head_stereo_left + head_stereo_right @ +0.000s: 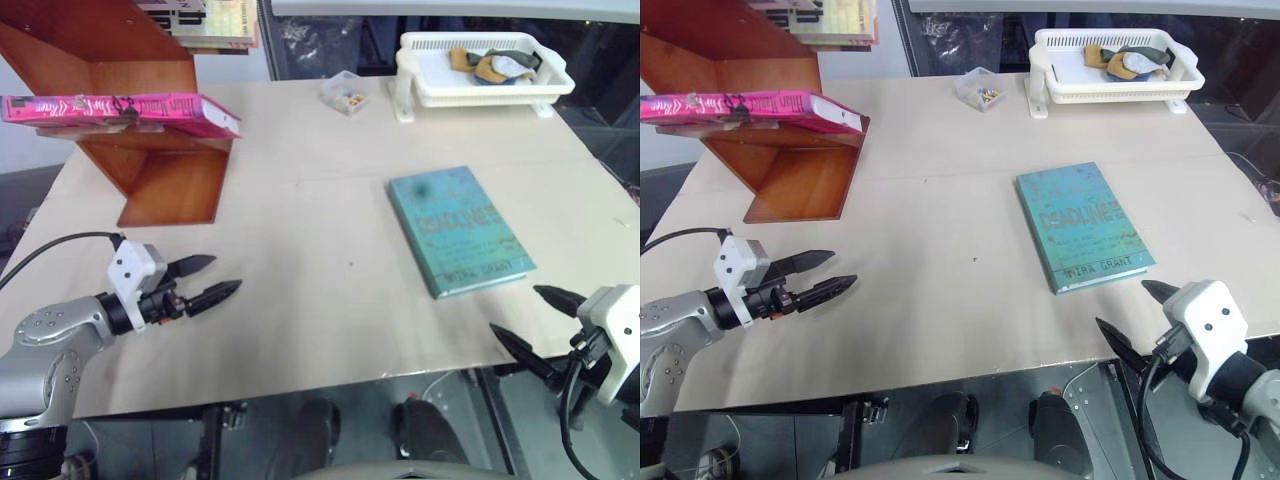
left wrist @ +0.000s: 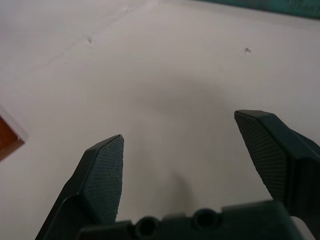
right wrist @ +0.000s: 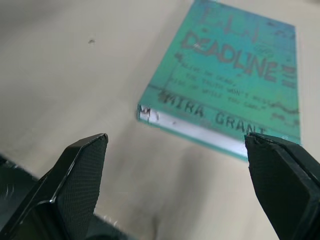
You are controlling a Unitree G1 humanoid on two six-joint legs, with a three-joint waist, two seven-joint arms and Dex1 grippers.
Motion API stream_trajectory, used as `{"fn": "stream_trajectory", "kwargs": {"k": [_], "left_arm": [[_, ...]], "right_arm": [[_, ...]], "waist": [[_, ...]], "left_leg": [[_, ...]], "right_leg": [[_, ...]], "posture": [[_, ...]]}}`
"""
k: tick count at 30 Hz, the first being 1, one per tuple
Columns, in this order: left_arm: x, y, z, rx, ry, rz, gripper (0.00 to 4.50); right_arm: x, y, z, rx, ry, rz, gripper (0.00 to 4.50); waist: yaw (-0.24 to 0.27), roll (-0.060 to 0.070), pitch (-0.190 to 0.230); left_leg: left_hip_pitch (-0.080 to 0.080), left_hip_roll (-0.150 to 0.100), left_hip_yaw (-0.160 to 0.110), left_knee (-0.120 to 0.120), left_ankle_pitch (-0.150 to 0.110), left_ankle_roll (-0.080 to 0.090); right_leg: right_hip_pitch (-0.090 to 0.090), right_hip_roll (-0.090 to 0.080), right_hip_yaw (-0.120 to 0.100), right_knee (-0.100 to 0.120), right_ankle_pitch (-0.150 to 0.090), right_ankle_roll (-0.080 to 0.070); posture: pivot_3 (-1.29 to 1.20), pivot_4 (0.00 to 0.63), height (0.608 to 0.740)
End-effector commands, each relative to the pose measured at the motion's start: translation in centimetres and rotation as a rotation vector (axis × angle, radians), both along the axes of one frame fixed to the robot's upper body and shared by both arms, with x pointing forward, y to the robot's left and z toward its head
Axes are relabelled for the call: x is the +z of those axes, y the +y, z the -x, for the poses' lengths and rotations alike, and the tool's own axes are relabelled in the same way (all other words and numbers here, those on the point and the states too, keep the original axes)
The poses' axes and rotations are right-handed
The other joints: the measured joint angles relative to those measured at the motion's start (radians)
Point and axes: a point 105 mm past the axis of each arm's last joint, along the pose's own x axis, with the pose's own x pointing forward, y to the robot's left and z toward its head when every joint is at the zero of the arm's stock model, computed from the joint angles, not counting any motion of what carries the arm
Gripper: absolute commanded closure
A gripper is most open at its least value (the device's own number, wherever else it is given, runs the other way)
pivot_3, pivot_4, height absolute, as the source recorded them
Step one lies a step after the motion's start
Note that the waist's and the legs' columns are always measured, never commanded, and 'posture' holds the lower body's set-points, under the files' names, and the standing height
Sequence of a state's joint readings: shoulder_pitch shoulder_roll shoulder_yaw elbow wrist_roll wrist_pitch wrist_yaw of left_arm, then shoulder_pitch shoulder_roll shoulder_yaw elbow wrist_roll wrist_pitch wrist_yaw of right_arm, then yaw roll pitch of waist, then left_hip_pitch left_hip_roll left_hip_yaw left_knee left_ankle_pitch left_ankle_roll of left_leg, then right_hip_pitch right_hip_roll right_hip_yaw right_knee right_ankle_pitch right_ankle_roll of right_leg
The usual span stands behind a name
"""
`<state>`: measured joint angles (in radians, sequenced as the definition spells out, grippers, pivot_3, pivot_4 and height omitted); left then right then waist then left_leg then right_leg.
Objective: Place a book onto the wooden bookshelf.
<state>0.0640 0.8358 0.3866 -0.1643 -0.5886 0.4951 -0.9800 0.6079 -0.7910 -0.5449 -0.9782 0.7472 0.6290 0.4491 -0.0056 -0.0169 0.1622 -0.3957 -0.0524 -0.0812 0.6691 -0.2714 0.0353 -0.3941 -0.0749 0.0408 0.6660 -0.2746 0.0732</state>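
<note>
Left gripper (image 1: 218, 279): jaws spread wide, nothing between them. Hovers low over the bare tabletop (image 1: 300, 300) near the front left, fingers pointing toward the table's middle. Its wrist view confirms it: two black fingertips (image 2: 102, 175) apart, pale board between, empty.

Right gripper (image 1: 1137, 316): jaws at full spread, empty. Sits at the front right edge of the table, partly off it. Through its wrist view the teal "Deadline" book (image 3: 240, 75) lies just ahead, flat, cover up, untouched.

Outward from the left gripper: the wooden bookshelf (image 1: 165, 175) stands at the far left corner of the table, reddish-brown slanted boards. The pink book (image 1: 110, 108) lies flat across its middle board, spine toward the camera, one end jutting out past the board's left edge. No gripper near it; well apart from both.

Farther back: a small clear plastic box (image 1: 345, 92) of little bits, and a white basket tray (image 1: 480, 85) holding some crumpled cloth items. More books on the shelf's upper tier (image 1: 215, 25), partly cut off.

Judgement: the teal book is not yet placed; the pink book rests on the shelf and both grippers are free of it. Step in hand reads as approach to the teal book.

Next move: grasp the teal book and bring it to the shelf. Possible concern is the overhanging end; a nudge inward would call for a slow approach by the left gripper, avoiding the slanted boards.
</note>
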Motion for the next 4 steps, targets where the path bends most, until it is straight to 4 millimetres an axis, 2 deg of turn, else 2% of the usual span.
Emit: {"fn": "stream_trajectory", "kwargs": {"k": [1,4], "left_arm": [[1.31,-0.08,-0.06,0.001,-0.063,-0.015,0.45],[1.16,-0.59,0.13,-0.013,-0.063,-0.015,0.45]], "right_arm": [[-0.41,-0.25,-0.23,-0.002,0.013,0.004,0.0],[-0.77,-0.6,-0.37,-0.005,0.021,0.005,0.0]], "waist": [[0.003,0.0,0.0],[0.005,0.0,0.0]], "left_leg": [[0.0,0.0,0.0,0.0,0.0,0.0],[-0.001,0.0,0.0,0.0,0.0,0.0]], "right_leg": [[0.0,0.0,0.0,-0.001,0.0,0.0],[0.0,0.0,0.0,-0.002,0.0,0.0]], "posture": [[0.0,0.15,0.74],[0.0,0.15,0.74]]}}
